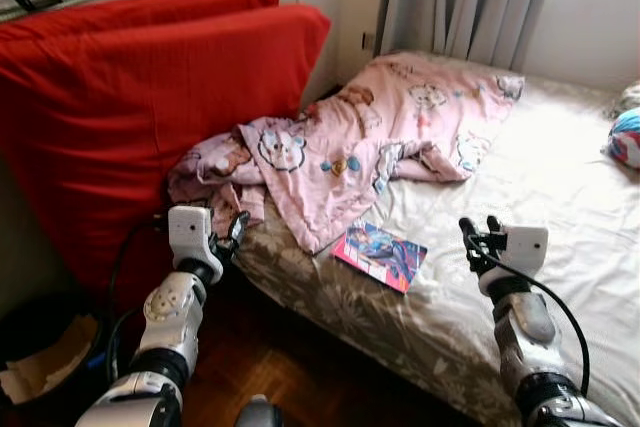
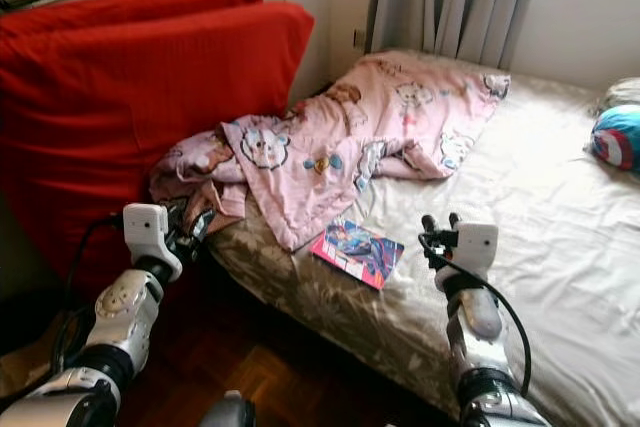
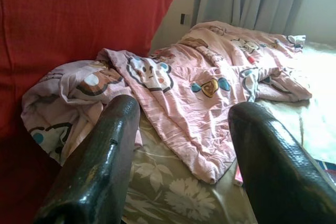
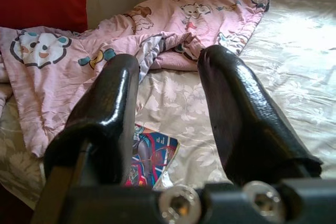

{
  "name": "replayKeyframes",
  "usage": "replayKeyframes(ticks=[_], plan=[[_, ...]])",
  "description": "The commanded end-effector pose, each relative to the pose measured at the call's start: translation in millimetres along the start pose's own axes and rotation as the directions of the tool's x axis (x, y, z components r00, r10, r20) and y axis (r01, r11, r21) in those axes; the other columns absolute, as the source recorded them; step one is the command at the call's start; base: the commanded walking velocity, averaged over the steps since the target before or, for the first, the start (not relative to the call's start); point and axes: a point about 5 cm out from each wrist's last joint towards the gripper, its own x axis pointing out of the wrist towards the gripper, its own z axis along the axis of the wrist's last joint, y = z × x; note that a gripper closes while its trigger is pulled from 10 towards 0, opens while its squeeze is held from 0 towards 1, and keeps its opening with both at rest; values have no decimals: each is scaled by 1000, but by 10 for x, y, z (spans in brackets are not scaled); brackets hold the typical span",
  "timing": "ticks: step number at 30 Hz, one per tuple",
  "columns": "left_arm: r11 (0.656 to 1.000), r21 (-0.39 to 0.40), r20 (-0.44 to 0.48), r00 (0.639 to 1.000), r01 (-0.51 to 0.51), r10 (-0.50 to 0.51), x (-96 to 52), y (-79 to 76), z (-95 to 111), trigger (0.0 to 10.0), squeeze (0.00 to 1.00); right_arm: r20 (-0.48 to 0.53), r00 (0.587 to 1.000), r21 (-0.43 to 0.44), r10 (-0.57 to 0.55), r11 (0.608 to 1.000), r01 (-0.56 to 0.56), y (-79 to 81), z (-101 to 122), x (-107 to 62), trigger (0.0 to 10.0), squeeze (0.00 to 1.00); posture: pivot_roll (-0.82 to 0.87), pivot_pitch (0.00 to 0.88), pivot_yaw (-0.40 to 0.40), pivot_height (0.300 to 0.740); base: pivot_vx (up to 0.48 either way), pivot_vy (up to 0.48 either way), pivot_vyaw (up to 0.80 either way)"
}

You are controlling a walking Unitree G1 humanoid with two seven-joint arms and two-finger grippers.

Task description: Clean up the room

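both silver arms up front: left gripper (image 1: 234, 232) at the bed's corner, fingers spread wide, holding nothing; right gripper (image 1: 478, 234) over the pale floral sheet (image 1: 540, 177), parted too, empty. between them, thin glossy comic book (image 1: 380, 254) flat near the mattress edge: light, stiff, probably slippery, best pinched by an overhanging edge. behind it, crumpled pink cartoon-print blanket (image 1: 370, 137) sprawled toward the big red cushion (image 1: 140, 107): soft, floppy, likely light; best grabbed at a bunched fold.

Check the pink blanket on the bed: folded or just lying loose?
Loose and crumpled. The pink blanket sprawls in uneven bunches across the bed, one end heaped against the red mattress, with no neat folds.
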Motion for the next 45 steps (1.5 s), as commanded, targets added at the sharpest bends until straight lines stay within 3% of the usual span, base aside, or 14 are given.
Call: replayKeyframes(ticks=[1, 6, 34, 45], plan=[[1000, 3, -14, 1000, 5, -5, -9, 19, -13, 10000, 0, -21, 1000, -6, 1, 1000, -1, 12, -2, 22, 10000, 0, 36, 0, -18, 647, 0, 0, 0], [1000, 2, -24, 1000, 8, -8, -24, 15, -39, 10000, 0, -4, 1000, -4, 14, 1000, -14, 21, -4, 6, 10000, 0, 37, 0, -18, 618, 0, 0, 0], [999, 4, -52, 998, 40, -40, 1, -16, -46, 10000, 0, -43, 999, 2, 8, 1000, -8, 33, -72, -15, 10000, 0, 48, 0, -13, 618, 0, 0, 0], [999, 0, -59, 997, 39, -38, -10, -11, -63, 10000, 0, -32, 999, 5, 5, 1000, -5, 28, -75, -29, 10000, 0, 45, 0, -13, 599, 0, 0, 0]])
